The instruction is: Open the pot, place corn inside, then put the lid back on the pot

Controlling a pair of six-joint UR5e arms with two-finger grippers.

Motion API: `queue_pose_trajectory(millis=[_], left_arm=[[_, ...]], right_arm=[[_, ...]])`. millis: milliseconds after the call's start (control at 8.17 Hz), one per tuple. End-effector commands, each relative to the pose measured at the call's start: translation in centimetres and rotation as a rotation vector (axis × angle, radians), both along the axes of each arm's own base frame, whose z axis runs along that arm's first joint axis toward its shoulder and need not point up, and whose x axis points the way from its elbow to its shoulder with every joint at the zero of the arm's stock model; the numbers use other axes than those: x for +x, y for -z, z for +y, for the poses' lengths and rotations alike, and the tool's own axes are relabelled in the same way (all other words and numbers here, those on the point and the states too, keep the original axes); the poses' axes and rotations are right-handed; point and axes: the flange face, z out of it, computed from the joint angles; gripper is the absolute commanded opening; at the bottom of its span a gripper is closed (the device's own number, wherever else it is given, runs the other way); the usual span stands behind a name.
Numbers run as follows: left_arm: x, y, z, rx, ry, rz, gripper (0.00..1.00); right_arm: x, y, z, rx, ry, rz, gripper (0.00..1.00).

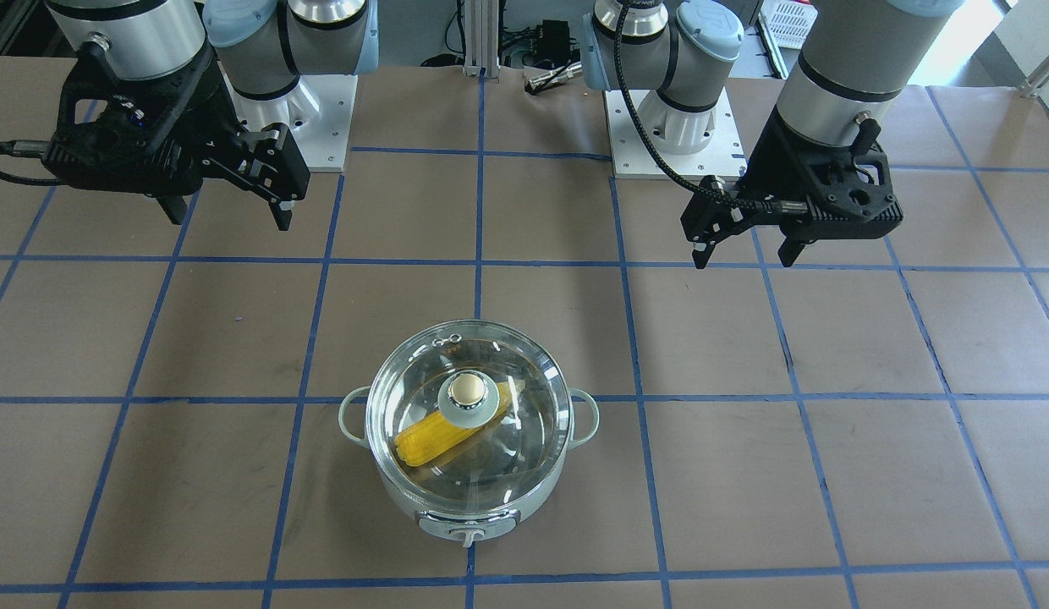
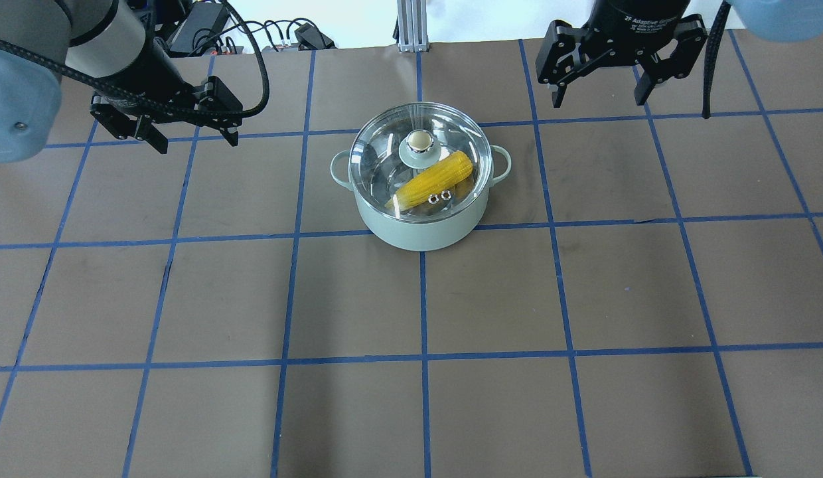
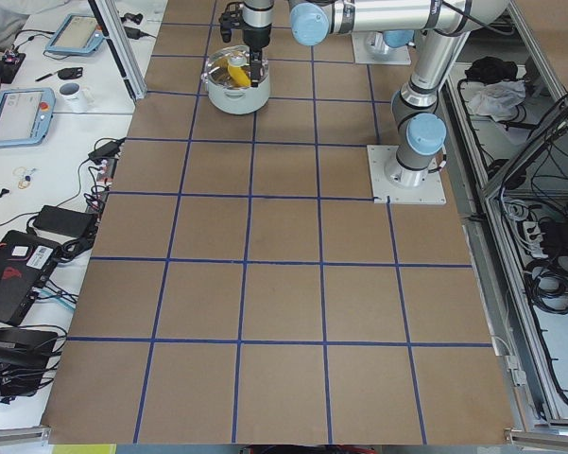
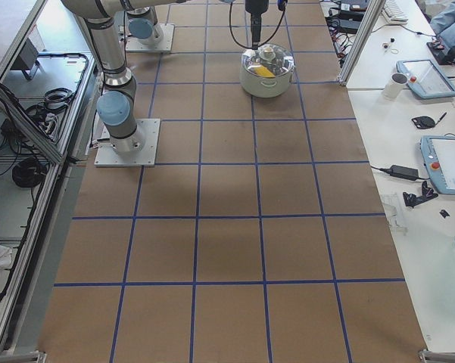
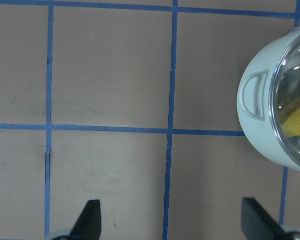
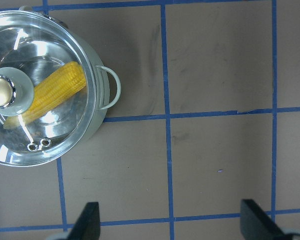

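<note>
The pale mint pot (image 2: pixel 421 222) stands mid-table, also in the front view (image 1: pixel 465 507). The clear glass lid (image 2: pixel 385 149) sits on it, its beige knob (image 2: pixel 418 140) upright. The yellow corn (image 2: pixel 438 178) lies inside under the glass, also in the right wrist view (image 6: pixel 57 92). My left gripper (image 2: pixel 194 138) hangs open and empty above the table to the pot's left. My right gripper (image 2: pixel 600 99) hangs open and empty to the pot's right and nearer me. The left wrist view shows the pot's handle (image 5: pixel 253 95).
The table (image 2: pixel 491 398) is brown with a blue tape grid. Both arm bases (image 1: pixel 677 127) stand at the robot's side. Cables and boxes (image 2: pixel 206 30) lie past the far edge. Side benches hold tablets (image 4: pixel 424 76) and a mug.
</note>
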Motion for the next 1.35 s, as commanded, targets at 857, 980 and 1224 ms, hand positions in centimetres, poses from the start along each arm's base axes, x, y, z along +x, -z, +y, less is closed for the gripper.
queue_pose_trajectory(millis=[857,980,1224], left_arm=[[-0.1,-0.4,0.3,-0.008,0.002,0.002,1.00],[-0.1,-0.4,0.3,-0.006,0.000,0.003,1.00],[0.0,-0.3,0.3,-0.006,0.000,0.003,1.00]], right_arm=[[0.2,0.7,-0.1,-0.002,0.001,-0.012,1.00],[0.2,0.7,-0.1,-0.004,-0.001,-0.011,1.00],[0.2,0.9,-0.1,-0.001,-0.001,-0.012,1.00]])
